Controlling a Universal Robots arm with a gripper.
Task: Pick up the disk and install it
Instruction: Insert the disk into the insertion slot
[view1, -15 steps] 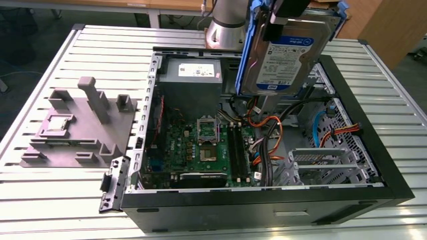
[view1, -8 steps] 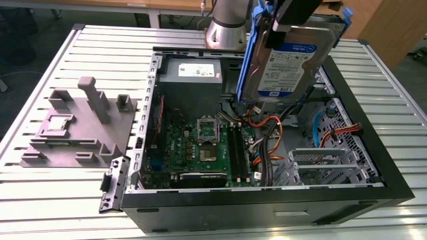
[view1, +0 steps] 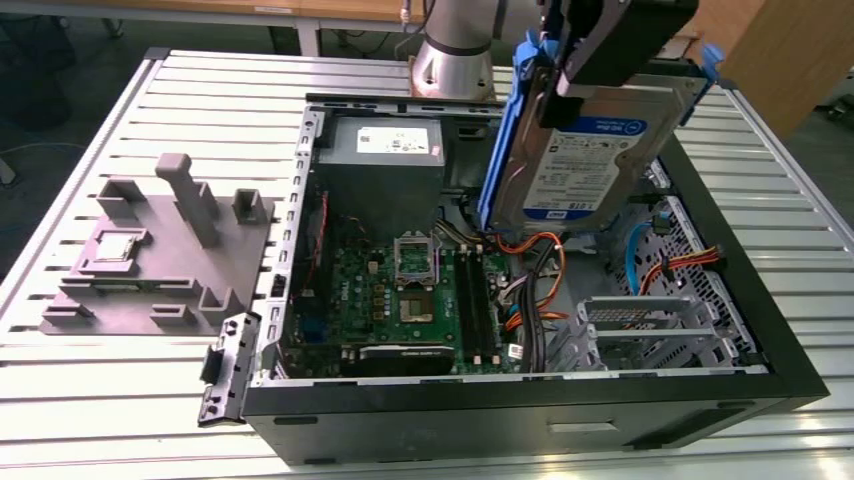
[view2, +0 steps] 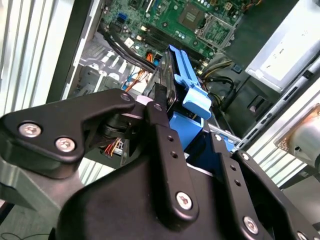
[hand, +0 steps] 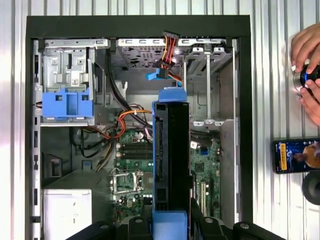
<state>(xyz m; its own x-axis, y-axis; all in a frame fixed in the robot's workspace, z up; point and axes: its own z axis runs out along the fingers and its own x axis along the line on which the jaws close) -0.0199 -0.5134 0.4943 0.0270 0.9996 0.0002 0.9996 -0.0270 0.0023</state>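
Because the claw (view1: 603, 62) is pressed together on the disk (view1: 587, 150), pinching it by its two flat faces, the disk does not lie away from the claw at all. It hangs straight below the claw, above the open computer case (view1: 534, 425), and it touches nothing inside. In the exterior view the disk stands on its edge with the label turned to the camera, and its long axis runs nearly up and down with a small lean. Its bottom edge is over the orange cables (view1: 541, 275), between the green board (view1: 400, 290) and the empty metal bay (view1: 654, 325). This bay is lower and toward the exterior view's right, so I judge that the disk must go down and to that side. The arm (view1: 461, 45) stands on the table beyond the case, and its wrist is over the case with the claw pointing downward. In the first wrist view a person's hand (hand: 305, 47) rests on the table beside the case.
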